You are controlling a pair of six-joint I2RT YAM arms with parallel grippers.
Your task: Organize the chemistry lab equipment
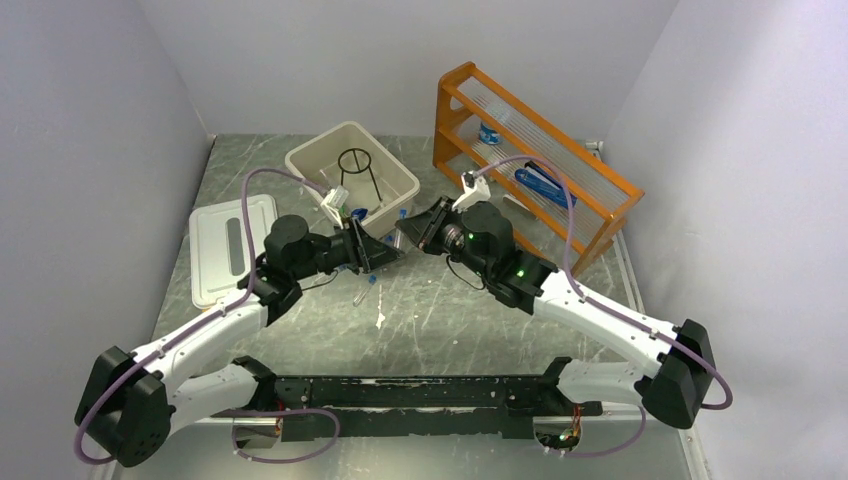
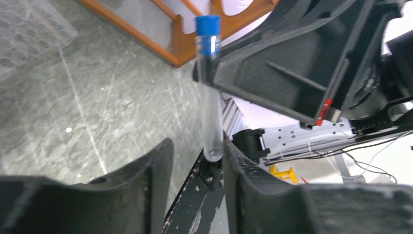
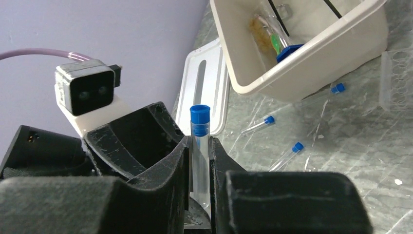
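A clear blue-capped test tube (image 3: 199, 122) lies about level between the fingers of my right gripper (image 3: 199, 144), which is shut on it. In the left wrist view the same tube (image 2: 210, 97) sticks out from the right gripper's black fingers (image 2: 272, 68). Its round end sits between the fingers of my left gripper (image 2: 197, 146). That gripper is open: the tube lies against one finger, with a gap to the other. The two grippers (image 1: 378, 255) (image 1: 405, 232) meet above the middle of the table. Three more tubes (image 3: 256, 125) (image 3: 287, 155) (image 3: 336, 88) lie loose on the table.
A beige bin (image 1: 300, 160) at the back holds the black wire ring stand (image 1: 357, 165) and a green dropper (image 3: 276, 41). Its white lid (image 1: 230, 245) lies to the left. The orange shelf rack (image 1: 540, 170) stands back right. A clear tube rack (image 3: 397, 78) lies beside the bin.
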